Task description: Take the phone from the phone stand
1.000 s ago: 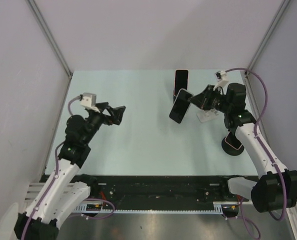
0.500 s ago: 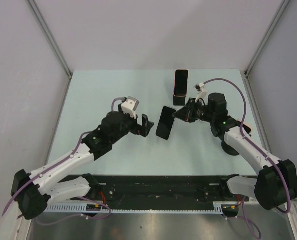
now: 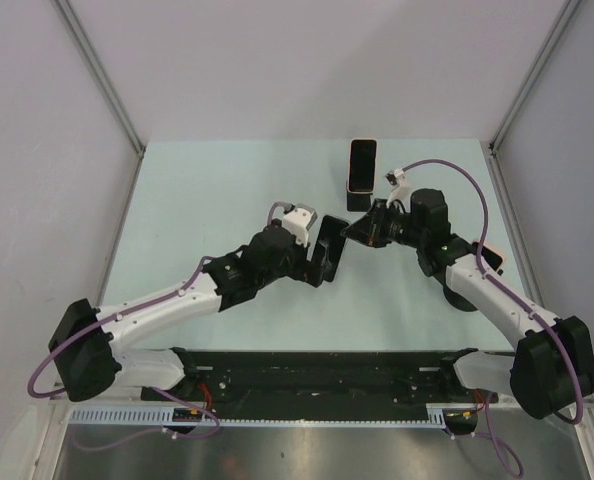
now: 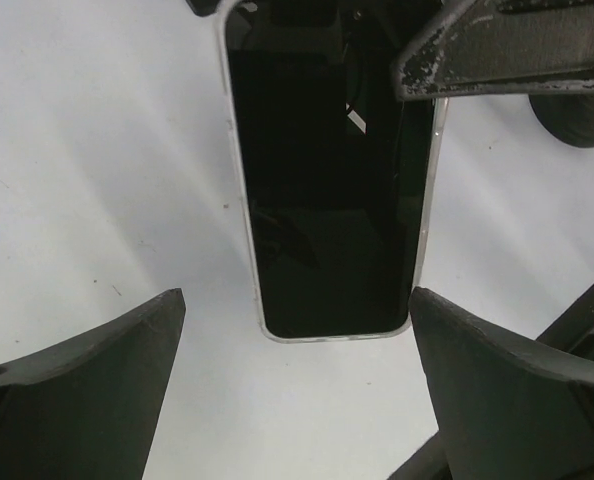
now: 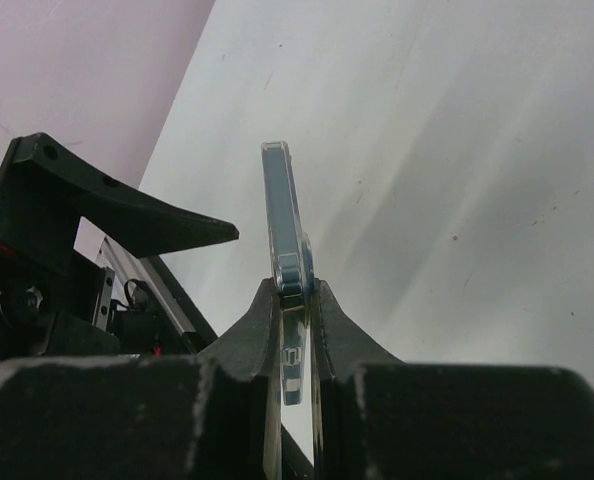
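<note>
1. Top external view: my right gripper [image 3: 361,229] is clamped on the phone [image 3: 328,250] and holds it tilted over the middle of the table [image 3: 207,190].
2. My left gripper [image 3: 320,268] sits right at the phone's near, lower end, with the arm stretched across from the left.
3. On the left wrist camera the phone's dark screen faces me. Its lower end lies between my two left fingers [image 4: 87,390], which are spread wide. I see bare table between it and the finger on the left, but the tip of the finger on the right meets its edge in view.
4. On the right wrist camera the phone is edge-on, with the right jaws pinched tight on its end. One left finger stands off to the left, apart from it.
5. A second dark phone [image 3: 362,172] stands at the far side of the table, and a dark round base [image 3: 463,298] sits beside my right arm.
</note>
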`<move>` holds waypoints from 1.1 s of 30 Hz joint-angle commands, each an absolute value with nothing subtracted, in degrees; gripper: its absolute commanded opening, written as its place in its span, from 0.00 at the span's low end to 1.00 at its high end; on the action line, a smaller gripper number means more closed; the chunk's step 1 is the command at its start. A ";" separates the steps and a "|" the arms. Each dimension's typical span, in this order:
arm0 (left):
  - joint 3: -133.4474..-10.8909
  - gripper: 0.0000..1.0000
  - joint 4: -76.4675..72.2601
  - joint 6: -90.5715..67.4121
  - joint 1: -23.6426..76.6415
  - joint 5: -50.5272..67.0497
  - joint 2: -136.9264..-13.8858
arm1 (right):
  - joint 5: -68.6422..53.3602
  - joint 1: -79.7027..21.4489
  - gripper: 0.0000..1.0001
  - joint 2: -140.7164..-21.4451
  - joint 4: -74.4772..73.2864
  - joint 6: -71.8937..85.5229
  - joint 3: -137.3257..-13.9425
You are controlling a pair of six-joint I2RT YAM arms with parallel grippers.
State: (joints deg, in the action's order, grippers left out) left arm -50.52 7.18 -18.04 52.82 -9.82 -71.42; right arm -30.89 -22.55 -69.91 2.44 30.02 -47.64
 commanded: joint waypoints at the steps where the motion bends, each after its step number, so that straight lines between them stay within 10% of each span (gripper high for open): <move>1: -53.88 1.00 8.09 -20.30 54.31 -11.51 -72.42 | -31.03 -23.20 0.00 -69.78 7.47 31.64 -48.25; 33: -56.16 1.00 8.44 -21.53 57.92 -15.73 -80.15 | -31.90 -23.91 0.00 -69.79 8.35 32.61 -47.90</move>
State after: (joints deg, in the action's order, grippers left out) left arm -53.45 8.34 -19.75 57.01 -14.55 -79.53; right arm -30.46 -23.55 -70.57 2.52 30.83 -47.62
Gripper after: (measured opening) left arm 0.996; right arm 0.109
